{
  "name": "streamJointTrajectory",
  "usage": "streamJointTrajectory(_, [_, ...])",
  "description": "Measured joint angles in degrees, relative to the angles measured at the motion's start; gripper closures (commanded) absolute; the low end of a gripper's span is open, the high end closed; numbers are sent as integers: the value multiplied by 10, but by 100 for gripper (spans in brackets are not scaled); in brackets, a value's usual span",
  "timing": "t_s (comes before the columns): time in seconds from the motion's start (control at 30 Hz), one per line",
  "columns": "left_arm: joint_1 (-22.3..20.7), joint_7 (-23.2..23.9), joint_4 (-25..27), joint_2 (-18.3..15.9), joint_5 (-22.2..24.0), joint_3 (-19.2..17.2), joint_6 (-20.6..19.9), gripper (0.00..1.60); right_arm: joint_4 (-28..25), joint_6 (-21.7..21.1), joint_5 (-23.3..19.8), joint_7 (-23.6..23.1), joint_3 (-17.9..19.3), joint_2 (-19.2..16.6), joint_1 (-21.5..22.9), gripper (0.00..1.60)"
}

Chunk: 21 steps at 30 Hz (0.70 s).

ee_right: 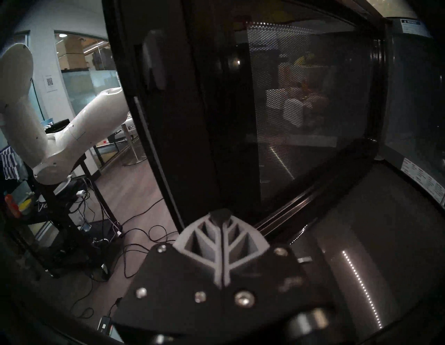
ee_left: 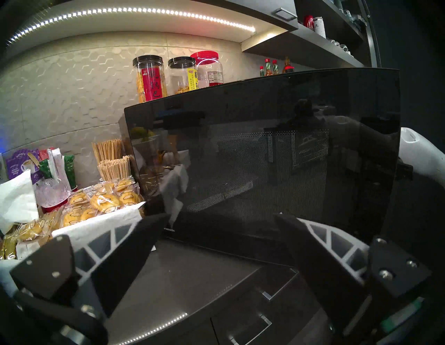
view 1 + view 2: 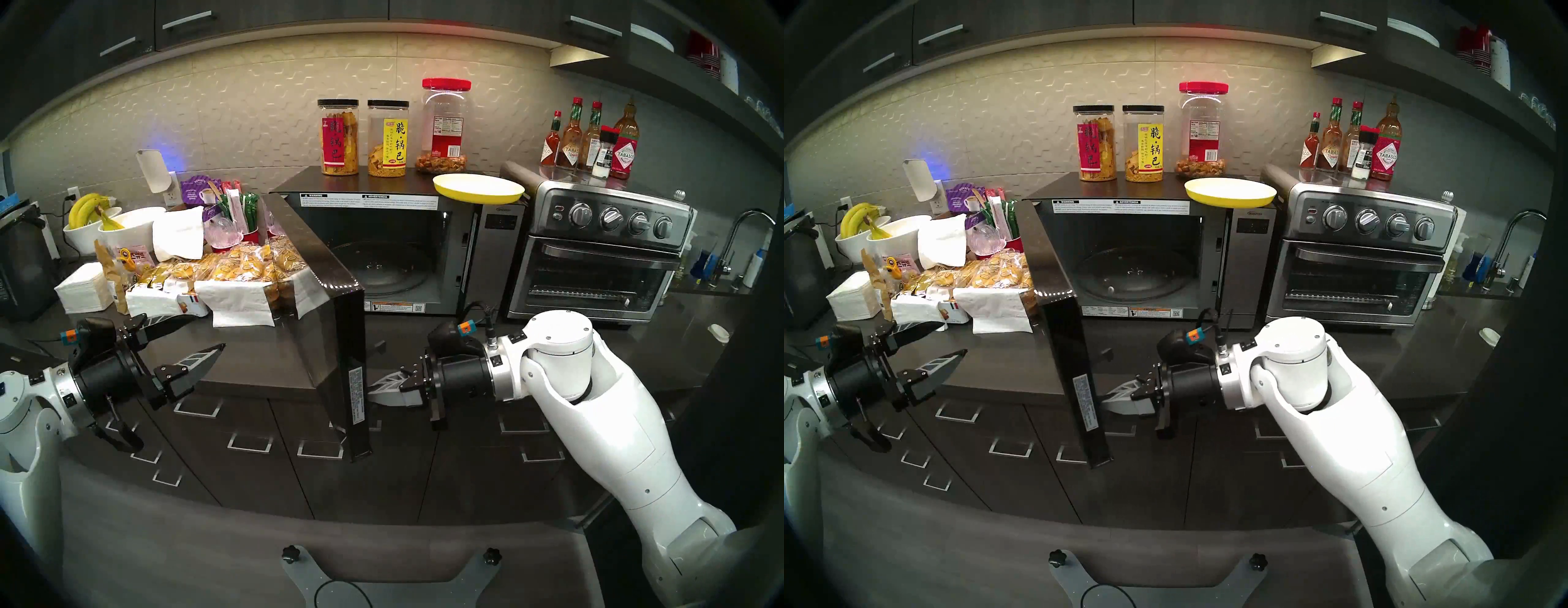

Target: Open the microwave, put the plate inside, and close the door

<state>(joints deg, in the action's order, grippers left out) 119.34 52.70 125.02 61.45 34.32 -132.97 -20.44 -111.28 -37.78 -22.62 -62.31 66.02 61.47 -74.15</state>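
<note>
The microwave [image 3: 492, 237] stands open, its glass turntable showing in the cavity. Its black glass door [image 3: 322, 305] is swung out to the left, towards me, with the free edge hanging past the counter front. On the microwave's top right corner lies the yellow plate [image 3: 477, 187], overhanging the front. My left gripper [image 3: 212, 331] is open and empty, just left of the door's outer face [image 2: 265, 156]. My right gripper [image 3: 375, 387] is shut and empty. Its tip [image 1: 220, 214] sits low by the door's inner face [image 1: 301, 108], near the free edge. Contact cannot be told.
Three snack jars [image 3: 339, 136] stand on the microwave behind the plate. A steel toaster oven [image 3: 594, 263] sits right of it, with sauce bottles [image 3: 589, 136] on top. Wrapped cakes [image 3: 237, 271], napkins and white bowls with bananas [image 3: 97, 220] crowd the counter left of the door.
</note>
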Motion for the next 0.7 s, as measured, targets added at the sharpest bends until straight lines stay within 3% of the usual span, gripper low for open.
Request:
streamJointTrajectory(0.37, [0, 0, 0, 0, 0, 0, 0, 0, -41, -23, 17, 68, -57, 41, -16, 160])
streamJointTrajectory(0.7, [0, 0, 0, 0, 0, 0, 0, 0, -57, -43, 23, 102, -81, 63, -23, 160])
